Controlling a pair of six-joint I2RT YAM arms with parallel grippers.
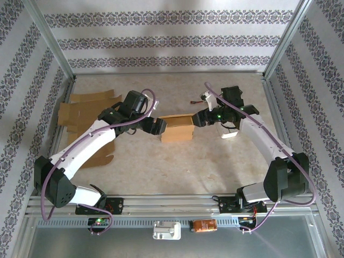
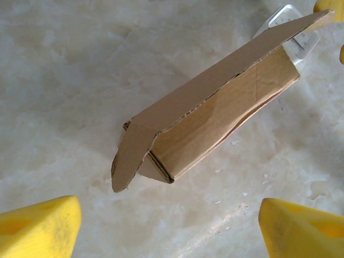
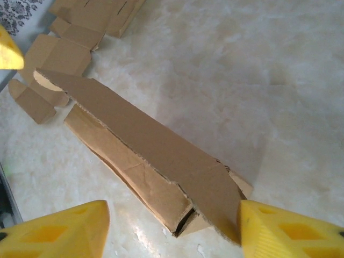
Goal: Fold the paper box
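Observation:
A brown paper box (image 1: 177,128) lies on the table's middle, long and low, with its lid flap raised at a slant. My left gripper (image 1: 156,127) stands at its left end, my right gripper (image 1: 200,119) at its right end. In the left wrist view the box (image 2: 215,118) lies ahead of my open left gripper (image 2: 169,231), with bare table between the yellow fingers (image 2: 37,228). In the right wrist view the end of the box (image 3: 145,156) reaches between the jaws of my right gripper (image 3: 172,231). Its right finger (image 3: 290,231) touches the lid flap's tip; the left one is apart.
Flat cardboard sheets (image 1: 86,110) lie at the table's left edge, also seen far off in the right wrist view (image 3: 80,27). A white plastic piece (image 1: 228,135) lies just beyond the box's right end. Metal frame posts and patterned walls ring the table.

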